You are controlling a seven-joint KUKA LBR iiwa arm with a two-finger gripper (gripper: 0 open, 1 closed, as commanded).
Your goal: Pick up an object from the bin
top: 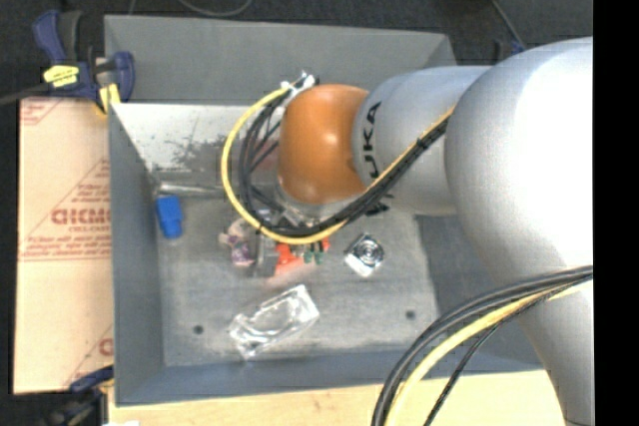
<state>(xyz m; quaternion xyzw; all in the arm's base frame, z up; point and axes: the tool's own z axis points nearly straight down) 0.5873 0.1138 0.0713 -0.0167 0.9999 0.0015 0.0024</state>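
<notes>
The arm comes in from the right and bends down into the middle of the grey bin [384,319]. Its round orange cover [319,145] hides most of the end effector [270,252], so I cannot tell if it is open or shut, or if it has hold of anything.

Two little things lie closest to it. A small purple thing [238,244] sits just to its left, and a small orange-red thing [290,257] sits just to its right. They look like the easiest to pick, since the end effector is low and right between them.

A blue block [170,216] lies well apart on the left. A shiny metal piece [364,254] lies to the right. A clear plastic packet [275,316] lies nearer, and its long side runs from near-left to far-right.
</notes>
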